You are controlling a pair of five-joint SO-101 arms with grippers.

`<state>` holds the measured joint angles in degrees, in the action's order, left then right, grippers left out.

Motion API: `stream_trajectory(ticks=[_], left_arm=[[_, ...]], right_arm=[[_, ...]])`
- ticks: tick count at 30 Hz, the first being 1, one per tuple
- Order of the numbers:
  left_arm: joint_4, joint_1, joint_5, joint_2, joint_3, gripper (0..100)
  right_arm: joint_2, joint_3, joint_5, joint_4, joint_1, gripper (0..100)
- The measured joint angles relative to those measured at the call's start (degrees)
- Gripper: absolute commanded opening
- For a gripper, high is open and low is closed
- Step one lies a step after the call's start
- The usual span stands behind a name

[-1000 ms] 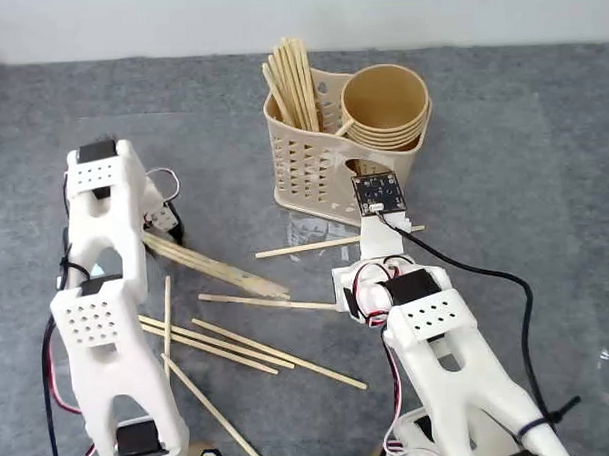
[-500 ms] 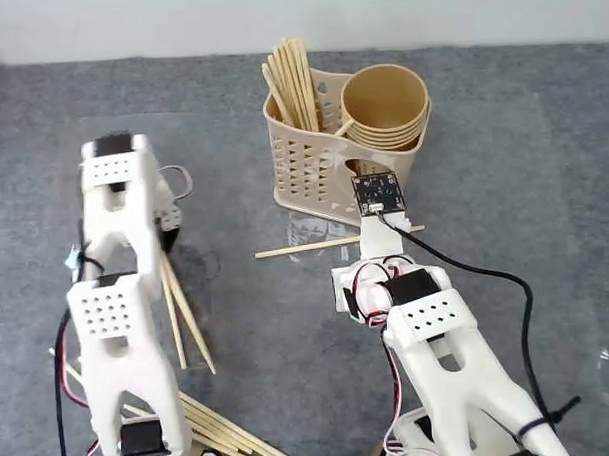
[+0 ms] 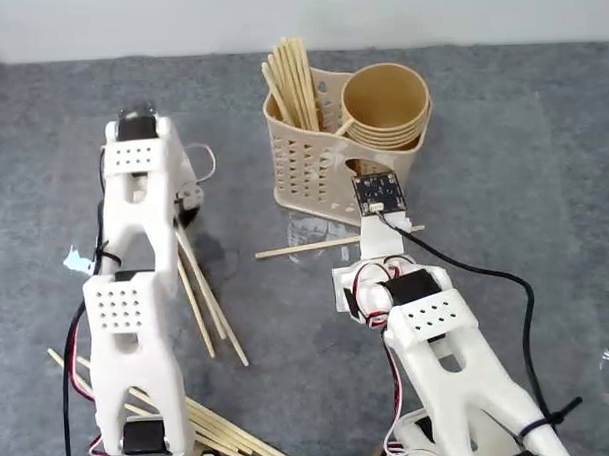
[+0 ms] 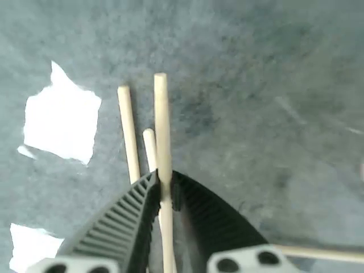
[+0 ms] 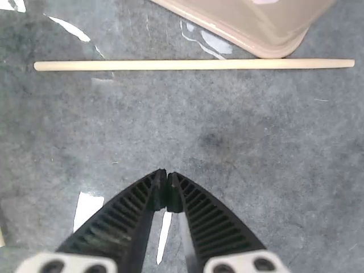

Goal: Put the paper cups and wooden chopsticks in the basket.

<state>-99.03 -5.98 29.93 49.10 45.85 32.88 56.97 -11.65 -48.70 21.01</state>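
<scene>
From above, the basket [image 3: 308, 183] stands far centre with the paper cups [image 3: 385, 105] nested inside, so they are done. The held chopstick trails nearward from the left arm.

At the left wrist, the left fingers [image 4: 153, 185] are clenched on one stick, probably for lifting.

At the right wrist, the right fingers [image 5: 166, 187] are pressed together on nothing, near the stray chopstick [image 5: 193, 65] lying before the basket on the surface [image 5: 273, 142].

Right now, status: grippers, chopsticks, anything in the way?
Left gripper shut on one chopstick. Right gripper shut, empty, by loose chopstick. Nothing blocking basket.
</scene>
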Motion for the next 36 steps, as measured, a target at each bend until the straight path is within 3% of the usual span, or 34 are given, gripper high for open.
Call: stream_trajectory(ticks=[11, 19, 26, 36], left_arm=[[-0.35, 0.53, 0.0, -18.11, 1.05, 1], [0.53, 5.98, 0.18, -25.67, 14.07, 1], [11.34, 9.23, 0.35, -26.11, 27.08, 1], [28.04, 14.33, 0.35, -24.7, 28.75, 1]], right_arm=[[0.0, 0.0, 0.0, 0.0, 0.0, 0.9], [0.0, 0.0, 0.0, 0.0, 0.0, 0.9], [0.0, 0.0, 0.0, 0.0, 0.0, 0.9], [0.0, 0.0, 0.0, 0.0, 0.0, 0.9]])
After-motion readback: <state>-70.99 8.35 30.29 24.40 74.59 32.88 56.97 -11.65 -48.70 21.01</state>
